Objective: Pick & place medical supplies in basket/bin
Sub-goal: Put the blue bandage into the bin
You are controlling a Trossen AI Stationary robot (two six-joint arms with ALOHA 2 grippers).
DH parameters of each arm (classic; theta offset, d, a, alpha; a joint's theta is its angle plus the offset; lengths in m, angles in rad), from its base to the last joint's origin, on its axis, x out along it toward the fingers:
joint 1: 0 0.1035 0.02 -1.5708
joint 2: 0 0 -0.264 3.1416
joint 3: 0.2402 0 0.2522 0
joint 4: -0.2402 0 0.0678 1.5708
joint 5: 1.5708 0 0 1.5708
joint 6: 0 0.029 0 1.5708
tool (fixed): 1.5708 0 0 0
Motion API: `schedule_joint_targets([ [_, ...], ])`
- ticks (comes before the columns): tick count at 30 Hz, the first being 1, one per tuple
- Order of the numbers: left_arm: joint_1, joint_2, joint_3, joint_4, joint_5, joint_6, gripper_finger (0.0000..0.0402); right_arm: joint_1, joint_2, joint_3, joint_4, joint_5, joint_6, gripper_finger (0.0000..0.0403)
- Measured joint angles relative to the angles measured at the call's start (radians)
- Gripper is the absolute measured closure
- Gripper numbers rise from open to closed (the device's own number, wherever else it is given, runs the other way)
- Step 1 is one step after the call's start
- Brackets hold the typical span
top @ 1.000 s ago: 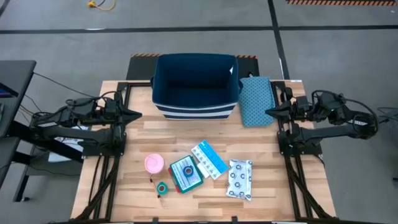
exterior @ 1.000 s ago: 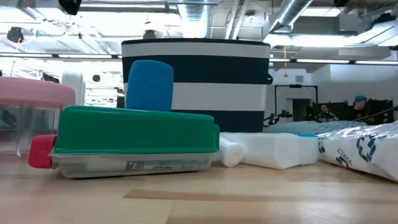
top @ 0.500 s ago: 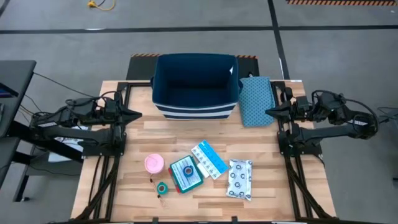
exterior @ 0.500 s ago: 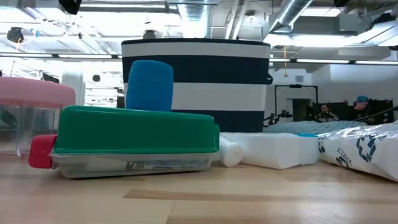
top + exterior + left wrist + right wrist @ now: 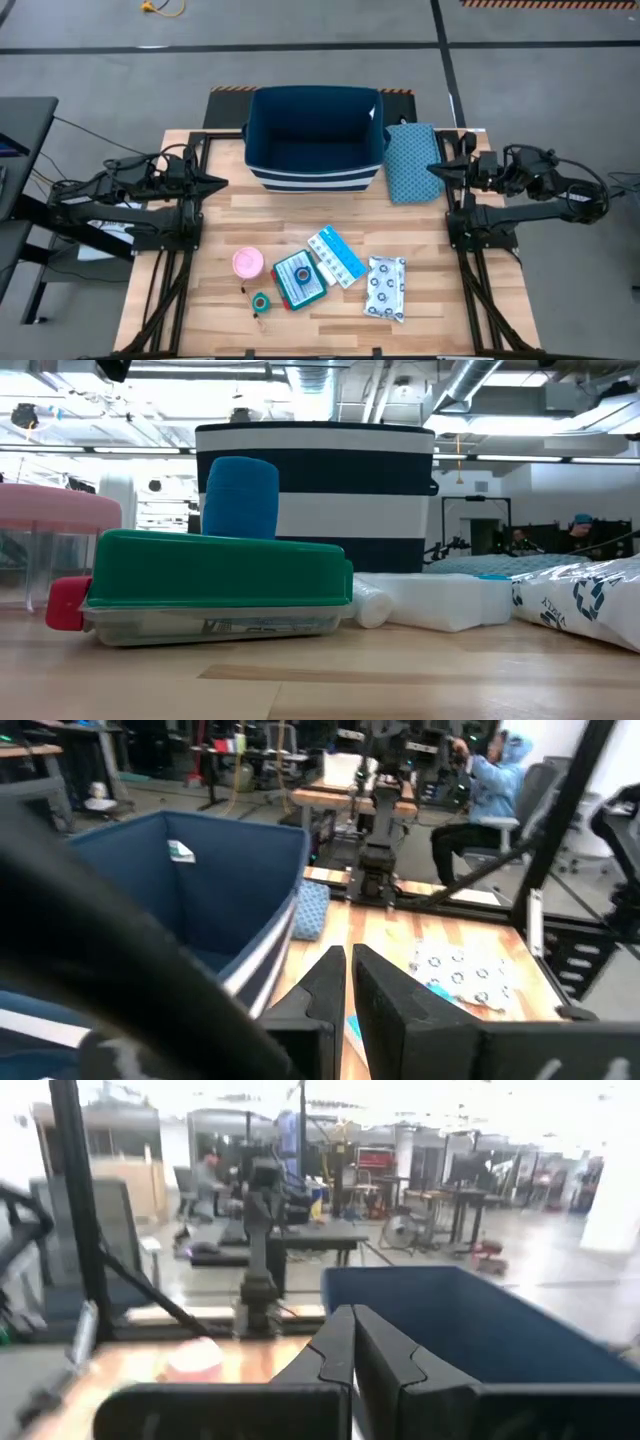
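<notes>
The dark navy bin (image 5: 315, 135) with white stripes stands at the table's far middle. Near the front edge lie the clear container with a pink lid (image 5: 248, 263), the tiny green tape roll (image 5: 261, 300), the teal flat box (image 5: 299, 280), the light-blue and white packet (image 5: 336, 256) and the white ring-patterned pouch (image 5: 386, 288). A thin swab stick (image 5: 249, 292) lies beside the tape roll. My left gripper (image 5: 222, 183) hovers shut at the table's left edge. My right gripper (image 5: 430, 170) hovers shut at the right edge, beside the cloth. Neither touches anything.
A teal dotted cloth (image 5: 412, 160) lies right of the bin, just under my right gripper's tip. In the low view a blue cylinder (image 5: 240, 495) stands on or behind the green box (image 5: 215, 585); which, I cannot tell. A person in a blue hoodie (image 5: 490, 780) sits beyond the table. Bare wood lies between bin and supplies.
My right gripper has shifted slightly toward the table's far edge, staying shut. The supplies, the bin and my left arm stand as before.
</notes>
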Motion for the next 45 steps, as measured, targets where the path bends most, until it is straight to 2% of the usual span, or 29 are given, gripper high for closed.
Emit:
schedule_joint_targets([
  [6, 0.000, 0.001, 0.000, -0.010, -0.004, -0.004, 0.0390, -0.004, 0.000, 0.000, 0.084, -0.002, -0.031, 0.0403],
  [13, 0.000, 0.002, 0.000, -0.009, -0.005, -0.091, 0.0390, -0.005, 0.000, -0.003, 0.108, 0.000, -0.028, 0.0403],
  [20, 0.000, 0.002, 0.000, -0.009, -0.006, -0.135, 0.0390, 0.017, 0.017, -0.004, 0.196, -0.002, 0.251, 0.0403],
  [25, 0.000, 0.007, 0.000, -0.008, -0.063, -0.137, 0.0390, 0.021, 0.070, -0.005, 0.242, -0.017, 0.351, 0.0403],
  [27, 0.000, 0.010, 0.000, -0.009, -0.068, -0.139, 0.0390, 0.025, 0.099, -0.004, 0.256, -0.055, 0.354, 0.0403],
  [32, 0.000, 0.016, 0.000, -0.010, -0.062, -0.137, 0.0390, 0.022, 0.195, 0.001, 0.315, -0.071, 0.407, 0.0403],
  [37, 0.000, 0.017, 0.000, -0.009, -0.007, -0.102, 0.0390, 0.050, 0.341, 0.041, 0.232, -0.160, 0.472, 0.0403],
  [45, 0.000, 0.017, 0.000, -0.004, 0.105, -0.024, 0.0390, 0.168, 0.581, 0.078, 0.158, -0.143, 0.708, 0.0387],
])
